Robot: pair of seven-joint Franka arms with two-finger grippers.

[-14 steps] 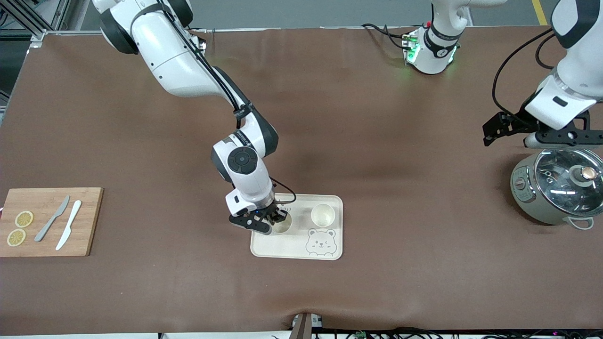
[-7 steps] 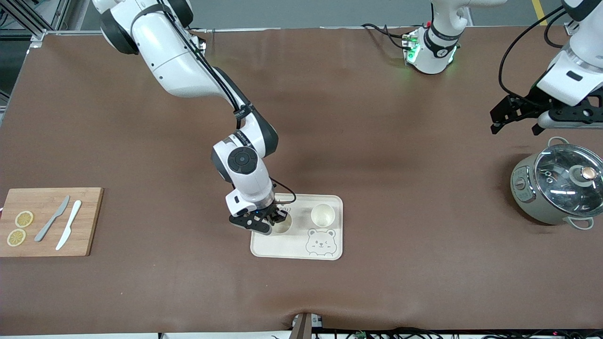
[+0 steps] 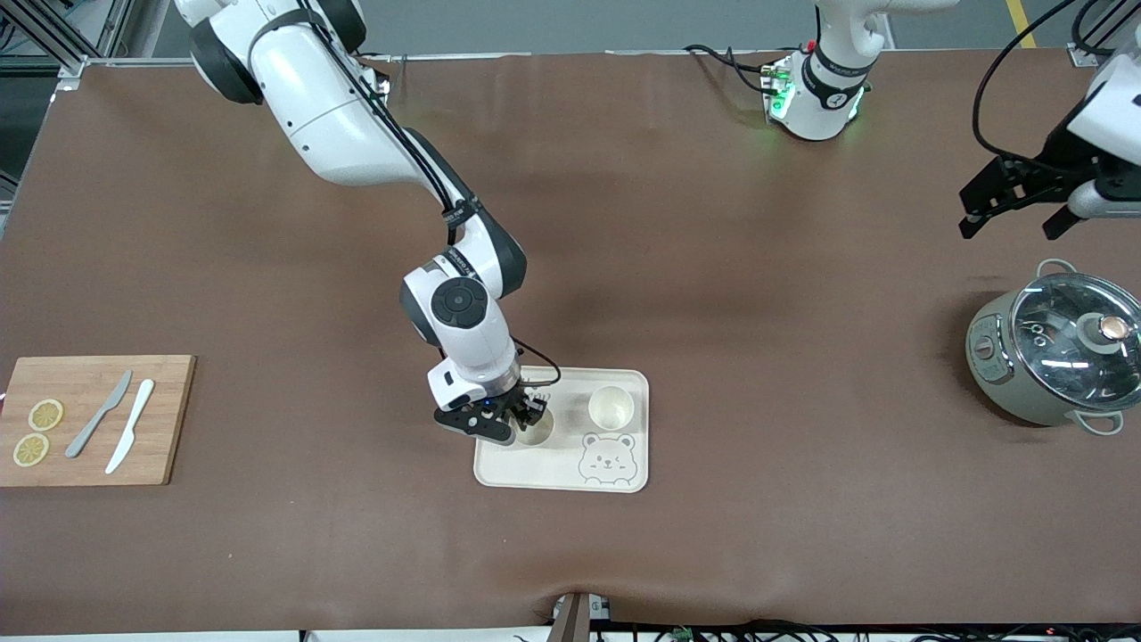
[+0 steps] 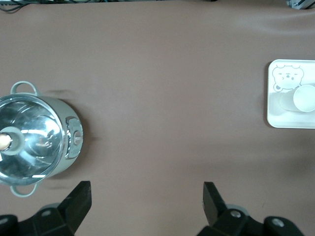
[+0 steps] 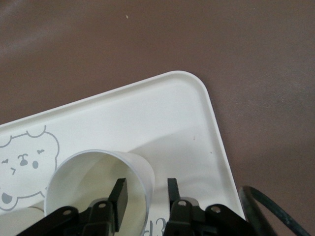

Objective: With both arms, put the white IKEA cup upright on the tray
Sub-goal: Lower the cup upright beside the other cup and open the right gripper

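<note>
Front view: my right arm (image 3: 330, 116) reaches from its base out to the middle of the bench (image 3: 713, 267), wrist bent straight down over the tray (image 3: 557, 473). The tray lies flat with its long side running from one end of the bench to the other. Its bear drawing (image 3: 607, 459) sits in the corner nearer the camera, toward the left arm's end. The right jaws are down at a white cup (image 3: 537, 432) on the tray; the wrist hides most of it, so I only see part of its rim. A second cup (image 3: 611, 407) stands free beside it, toward the left arm's end, upright with its mouth up. My left arm (image 3: 1114, 98) is cut off by the picture's edge. The left jaws hang in the air over bare bench, spread wide and holding nothing, with the lidded pot (image 3: 1056, 352) nearer the camera. A cutting board (image 3: 89, 459) lies at the right arm's end.

Left wrist view: both fingers (image 4: 78, 201) stand far apart over brown bench. The pot (image 4: 34, 147) and the tray (image 4: 275, 115) show, the tray cut by the edge, with only the second cup (image 4: 304, 97) on view.

Right wrist view: the cup (image 5: 98, 182) stands upright, axis vertical. The right jaws straddle its wall, one finger (image 5: 119, 194) inside and one outside, narrowly parted and clear of the wall. The cup's base is hidden.
</note>
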